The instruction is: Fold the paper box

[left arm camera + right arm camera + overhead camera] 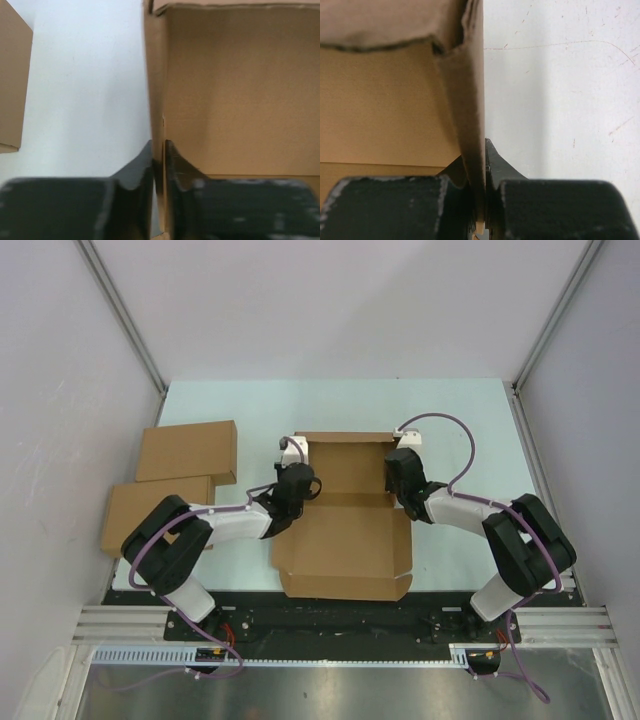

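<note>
Paper box sits mid-bench between the two arms. The tray half is toward the arm bases with its walls up, and the lid panel is raised at the far side.

Right gripper is pinched tight on the lid's right side flap, one finger inside and one outside.

Left gripper straddles the left side flap the same way, with a narrow gap. Can't tell if it's actually clamping or just sitting loose around the cardboard.

Two finished boxes lie flat on the bench's left side, one just behind the other, apart from the tray.
</note>
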You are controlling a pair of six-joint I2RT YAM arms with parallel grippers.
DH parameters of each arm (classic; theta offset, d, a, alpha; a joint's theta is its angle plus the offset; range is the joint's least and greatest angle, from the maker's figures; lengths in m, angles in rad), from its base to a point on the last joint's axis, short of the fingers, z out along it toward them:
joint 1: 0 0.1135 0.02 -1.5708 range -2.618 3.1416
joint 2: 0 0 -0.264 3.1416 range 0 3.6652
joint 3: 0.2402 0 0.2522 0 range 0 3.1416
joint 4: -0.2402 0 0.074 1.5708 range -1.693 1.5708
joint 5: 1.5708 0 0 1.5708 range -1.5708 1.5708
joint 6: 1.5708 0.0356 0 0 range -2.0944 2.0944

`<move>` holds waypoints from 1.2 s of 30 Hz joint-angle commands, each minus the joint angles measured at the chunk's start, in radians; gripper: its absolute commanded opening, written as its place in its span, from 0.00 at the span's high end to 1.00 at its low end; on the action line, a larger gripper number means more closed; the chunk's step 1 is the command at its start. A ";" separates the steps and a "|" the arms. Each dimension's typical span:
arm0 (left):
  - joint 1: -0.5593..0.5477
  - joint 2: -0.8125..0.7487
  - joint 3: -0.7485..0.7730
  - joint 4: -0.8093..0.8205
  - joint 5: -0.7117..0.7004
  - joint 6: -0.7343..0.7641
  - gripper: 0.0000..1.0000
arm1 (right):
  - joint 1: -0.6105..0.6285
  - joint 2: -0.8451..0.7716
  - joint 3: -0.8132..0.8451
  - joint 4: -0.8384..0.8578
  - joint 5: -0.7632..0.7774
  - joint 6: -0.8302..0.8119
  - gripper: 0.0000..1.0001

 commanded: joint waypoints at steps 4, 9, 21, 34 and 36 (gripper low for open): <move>-0.005 0.009 -0.034 0.067 -0.007 -0.041 1.00 | 0.012 -0.021 0.011 -0.042 0.026 0.014 1.00; -0.005 0.005 -0.063 0.119 0.003 -0.038 1.00 | 0.020 -0.031 0.004 -0.047 0.029 0.019 1.00; -0.008 -0.035 -0.219 0.397 -0.024 -0.030 1.00 | 0.026 -0.278 0.006 -0.159 -0.058 0.032 0.26; -0.046 -0.014 -0.255 0.619 -0.090 0.083 1.00 | -0.047 -0.637 0.009 -0.276 -0.353 0.116 0.04; -0.065 -0.003 -0.291 0.700 -0.090 0.115 1.00 | -0.211 -0.604 0.009 -0.231 -0.617 0.221 0.00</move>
